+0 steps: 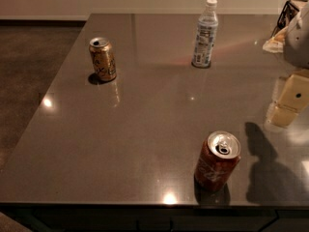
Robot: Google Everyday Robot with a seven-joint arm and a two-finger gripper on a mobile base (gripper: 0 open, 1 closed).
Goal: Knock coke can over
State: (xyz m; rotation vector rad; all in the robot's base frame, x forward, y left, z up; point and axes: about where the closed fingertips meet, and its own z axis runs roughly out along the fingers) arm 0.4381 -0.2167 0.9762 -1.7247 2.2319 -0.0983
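Note:
The coke can (217,161), red with white lettering and a silver top with a pull tab, stands upright on the dark grey table (145,129) near its front edge, right of centre. My gripper (283,114), cream-coloured, hangs at the right edge of the view. It is to the right of the can and farther back, apart from it. Its shadow falls on the table just right of the can. The arm above it is partly cut off by the frame.
A gold-brown can (102,58) stands upright at the back left. A clear water bottle (205,33) stands at the back centre. A black wire rack (289,11) and a crumpled pale item (275,43) are at the back right. The floor drops off left of the table.

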